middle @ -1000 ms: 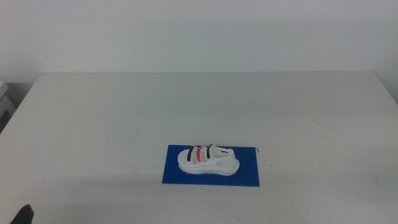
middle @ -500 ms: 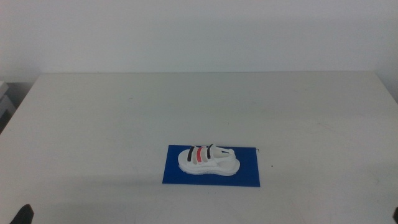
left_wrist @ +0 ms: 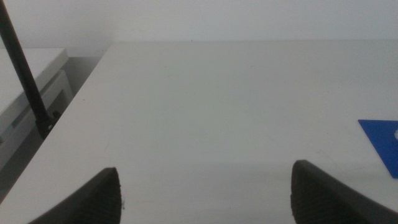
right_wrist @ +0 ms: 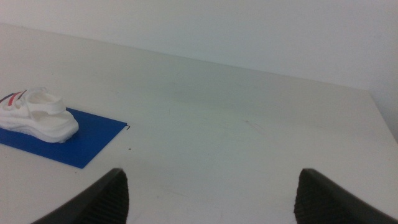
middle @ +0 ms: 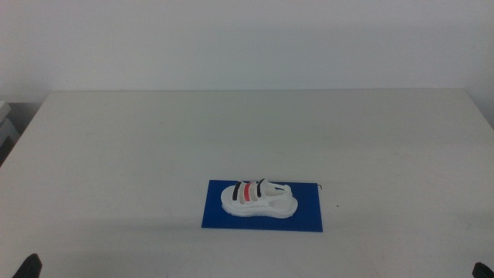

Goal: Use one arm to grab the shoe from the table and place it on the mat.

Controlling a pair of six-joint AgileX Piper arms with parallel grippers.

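Observation:
The white shoe with black and red stripes lies on its sole on the dark-blue mat, near the front middle of the white table. No gripper touches it. My left gripper waits at the front left corner, open and holding nothing; only a corner of the mat shows in its view. At the front right, my right gripper is open and holds nothing too. From there the shoe and the mat lie some way to the left.
The left gripper's dark tip pokes in at the middle view's bottom left corner. Beyond the table's left edge stand a black rod and a pale cabinet. A white wall rises behind the table.

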